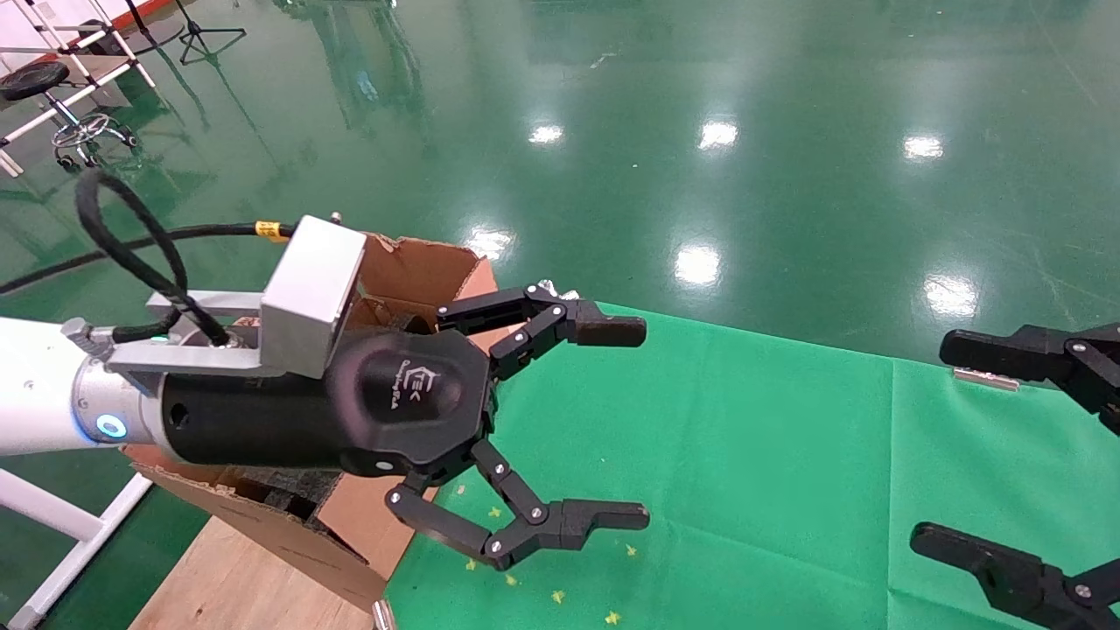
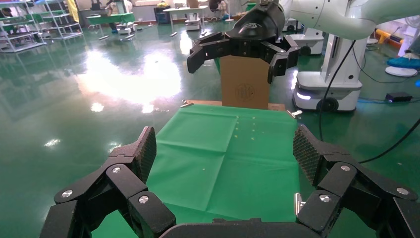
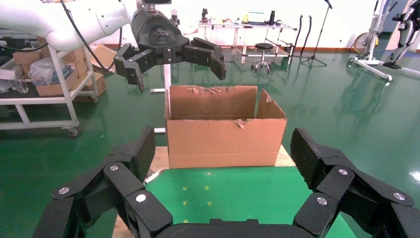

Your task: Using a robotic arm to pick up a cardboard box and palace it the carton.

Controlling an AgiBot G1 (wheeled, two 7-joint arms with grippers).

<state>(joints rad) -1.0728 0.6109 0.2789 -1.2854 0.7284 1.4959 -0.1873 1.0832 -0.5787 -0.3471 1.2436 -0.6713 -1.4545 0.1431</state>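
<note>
At the left end of the green cloth [image 1: 744,455] stands the carton [image 3: 225,134], a large brown corrugated box with torn, ragged flaps standing upright. It rests on a bare wooden surface [image 1: 232,582] just beside the cloth's edge, and in the head view dark foam [image 1: 280,494] shows inside it below the arm. The small cardboard box cannot be seen in any view; neither claw carries it, and whether it lies inside the carton cannot be told.

The robotic arm [image 1: 44,398], the robot's left one, reaches across above the carton. Its left gripper [image 1: 612,420] hangs past the carton's rim, over the near part of the cloth, with its two black fingers spread wide and nothing between them. A silver block bracket [image 1: 311,293] sits on its wrist and a black cable [image 1: 131,245] loops away from it. In the right wrist view this same claw hovers above the carton's open top.

The right gripper [image 1: 949,442] is at the right edge of the head view, above the far end of the cloth and well apart from the carton. Its fingers also stand wide open and empty.

Small yellow specks [image 1: 560,597] dot the cloth near the carton. Around everything spreads a glossy green floor [image 1: 700,105], with a wheeled stool [image 1: 61,105] far off at the left.
</note>
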